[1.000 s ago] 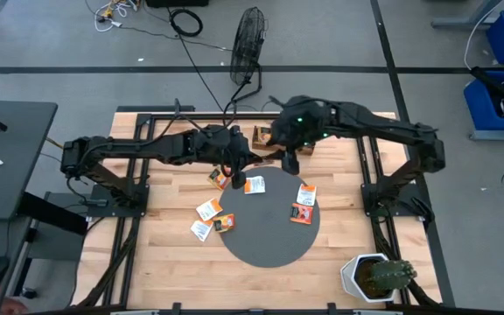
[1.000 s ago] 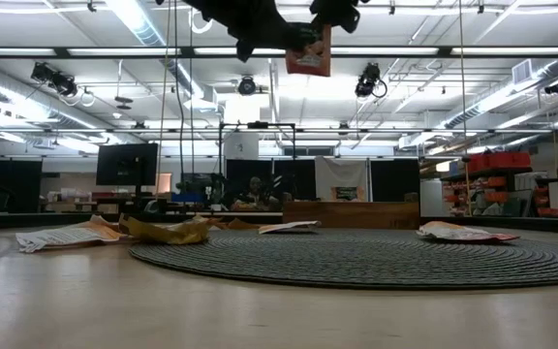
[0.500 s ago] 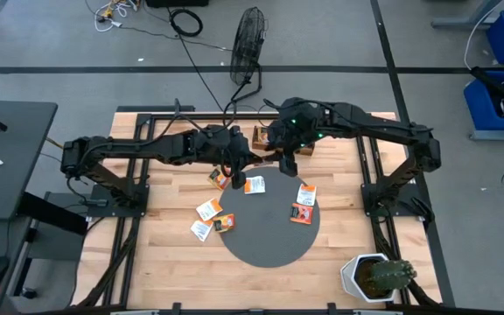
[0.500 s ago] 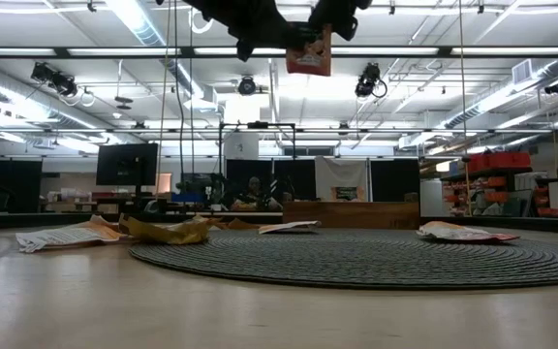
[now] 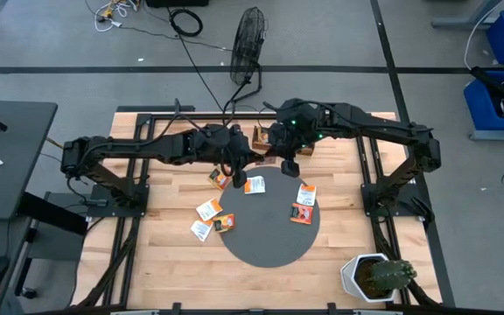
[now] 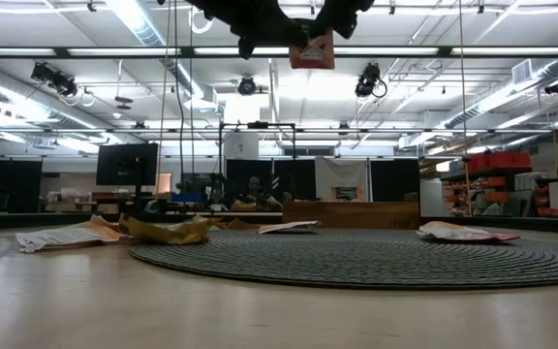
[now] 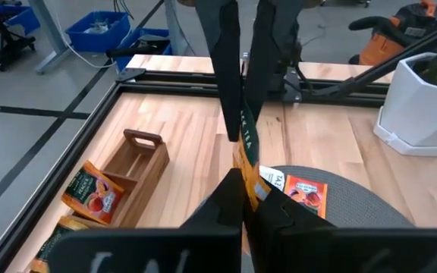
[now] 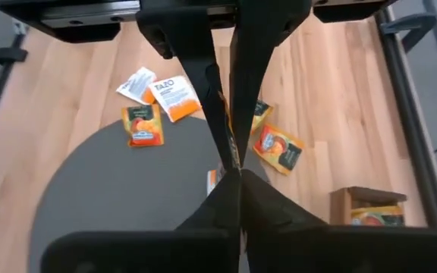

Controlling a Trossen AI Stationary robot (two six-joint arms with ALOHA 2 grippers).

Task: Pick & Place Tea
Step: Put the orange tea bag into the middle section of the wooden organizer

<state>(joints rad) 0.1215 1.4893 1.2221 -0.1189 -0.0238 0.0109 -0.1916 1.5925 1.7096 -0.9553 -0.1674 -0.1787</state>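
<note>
The right claw (image 6: 315,29) is pinched shut on the top edge of an orange-red tea sachet (image 6: 312,53), meeting the left claw (image 6: 294,31), also shut on that same sachet, high above the counter (image 5: 173,249). The sachet hangs flat between them, edge-on to both wrist views. The wooden tray (image 5: 265,137) lies just behind the claws; loose sachets sit well below.

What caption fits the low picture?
Both hands pinch one orange tea sachet high above the round mat.
</note>
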